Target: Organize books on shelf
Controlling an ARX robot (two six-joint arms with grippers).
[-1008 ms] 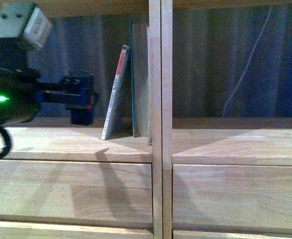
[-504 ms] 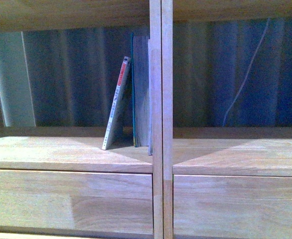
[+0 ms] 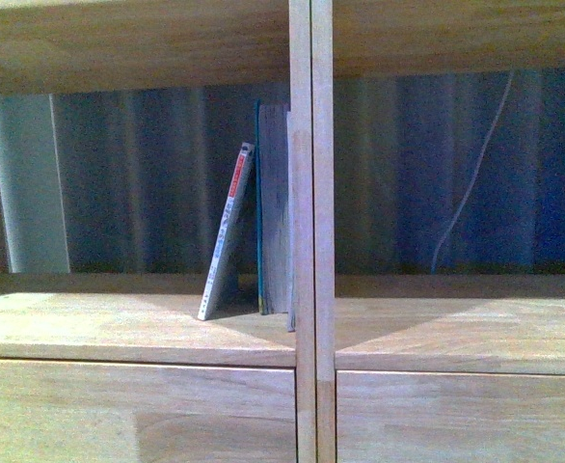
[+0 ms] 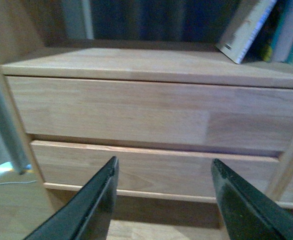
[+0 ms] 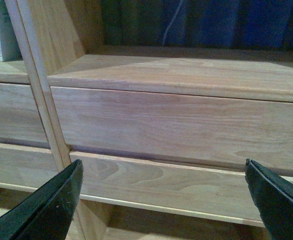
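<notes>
The left end effector [image 4: 164, 200] hangs with its two black fingers [image 4: 94, 205] spread wide and nothing between them, pointed at the flat drawer fronts [image 4: 136, 112] of the light natural-wood bookcase [image 3: 311, 241]. The right end effector [image 5: 164, 202] is likewise spread wide and empty, its dark fingertips [image 5: 56, 200] at the two edges of its wrist view, facing the drawer fronts below the right-hand compartment. Neither arm shows in the front view. In that view the bookcase's central upright divides two open compartments. In the left compartment, the taller teal-covered book with brownish page edges [image 3: 275, 207] stands upright on the shelf board, right against the central upright. Just to its left, the thin book with a white-grey spine marked red and dark [image 3: 227, 231] leans to the right, its foot on the board and apart from the teal book, its top tilted towards it. The right compartment shows a pale cord [image 3: 470, 174] hanging against the dark back.
</notes>
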